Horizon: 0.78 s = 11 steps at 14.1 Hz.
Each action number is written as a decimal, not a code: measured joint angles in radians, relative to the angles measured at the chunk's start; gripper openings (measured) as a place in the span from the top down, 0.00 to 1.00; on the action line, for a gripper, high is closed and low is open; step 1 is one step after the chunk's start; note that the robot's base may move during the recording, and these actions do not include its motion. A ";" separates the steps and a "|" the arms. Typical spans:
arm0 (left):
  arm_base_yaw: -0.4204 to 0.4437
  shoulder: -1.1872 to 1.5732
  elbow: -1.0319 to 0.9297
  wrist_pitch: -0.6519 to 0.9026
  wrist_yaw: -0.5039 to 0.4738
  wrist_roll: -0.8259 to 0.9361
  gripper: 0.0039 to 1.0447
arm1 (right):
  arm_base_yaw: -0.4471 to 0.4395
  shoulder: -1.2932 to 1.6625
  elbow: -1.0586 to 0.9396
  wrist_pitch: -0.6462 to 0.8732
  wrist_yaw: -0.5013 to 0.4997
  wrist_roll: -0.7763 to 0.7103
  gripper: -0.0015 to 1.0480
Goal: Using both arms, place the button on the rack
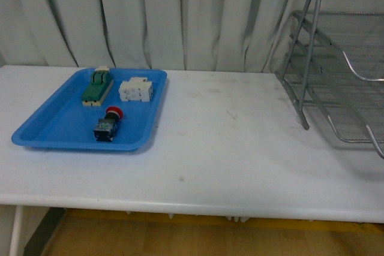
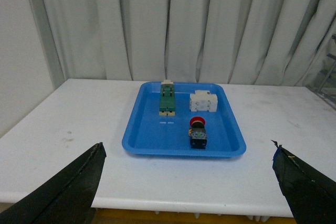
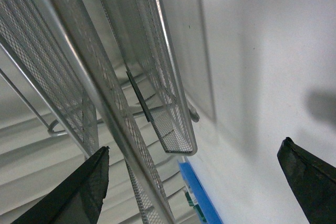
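Button (red cap, dark block body) lying on its side in the blue tray, on the table. From the left wrist view the button sits ahead of the left gripper, in line with the gap between its fingers and well apart from them. The fine detail of its body is too blurred to read.

The left gripper's two dark fingers are spread wide, with nothing between them. Only their tips show, cut off by the picture's lower corners.

Beyond the button from this gripper, in the same tray, lie a green terminal block and a white block, apart from each other and from the button.

The right gripper is likewise spread wide and holds nothing (again only the tips of its fingers are in view). The rack stands close ahead of it. Its mesh tiers and tubular frame fill much of that steeply tilted view, so which tier is which cannot be told. Past the rack from this gripper a corner of the blue tray shows, with its contents too small to make out.

In the front view the rack is cut off at the picture's edge, well apart from the tray. A pale curtain hangs behind the table.
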 joint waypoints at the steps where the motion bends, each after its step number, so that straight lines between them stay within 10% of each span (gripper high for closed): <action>1: 0.000 0.000 0.000 0.000 0.000 0.000 0.06 | -0.004 -0.016 -0.014 -0.001 -0.013 0.001 0.06; 9: 0.000 0.000 0.000 0.000 0.000 0.000 0.06 | -0.015 -0.323 -0.241 0.000 -0.130 0.025 0.06; 11: 0.000 0.000 0.000 0.000 0.001 0.000 0.06 | 0.067 -0.598 -0.348 -0.150 0.069 -0.288 0.21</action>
